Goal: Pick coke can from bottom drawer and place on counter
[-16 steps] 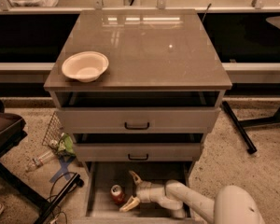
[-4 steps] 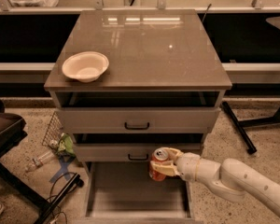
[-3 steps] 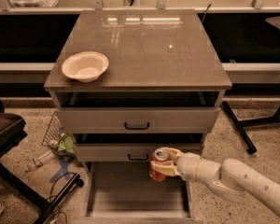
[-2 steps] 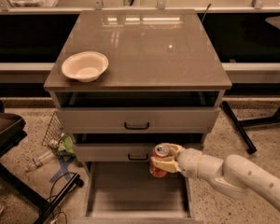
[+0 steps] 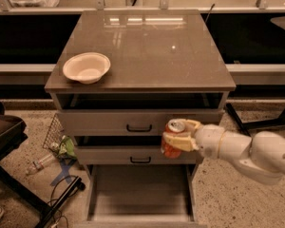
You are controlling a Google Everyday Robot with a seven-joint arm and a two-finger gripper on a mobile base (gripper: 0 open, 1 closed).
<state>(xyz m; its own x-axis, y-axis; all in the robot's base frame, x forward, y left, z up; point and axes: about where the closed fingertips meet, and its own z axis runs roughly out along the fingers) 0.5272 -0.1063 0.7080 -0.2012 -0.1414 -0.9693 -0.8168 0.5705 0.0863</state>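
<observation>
My gripper (image 5: pixel 178 137) is shut on the coke can (image 5: pixel 173 137), a small red-orange can with a silver top, held upright in the air. It hangs in front of the two upper drawers, right of their black handles and below the counter's front edge. The bottom drawer (image 5: pixel 140 194) is pulled open below and its grey floor is bare. The counter (image 5: pixel 147 46) is the glossy grey-brown slab on top of the cabinet. My white arm (image 5: pixel 242 148) reaches in from the right.
A white bowl (image 5: pixel 87 67) sits on the counter's left front part. A clear plastic bottle (image 5: pixel 38 164), a wire basket (image 5: pixel 53 132) and cables lie on the floor at left. A dark chair (image 5: pixel 4 132) stands at far left. A black stand leg (image 5: pixel 256 122) is at right.
The can was lifted out of the bottom drawer. In the last second my gripper has risen with it and moved slightly right, up to the level of the upper drawers.
</observation>
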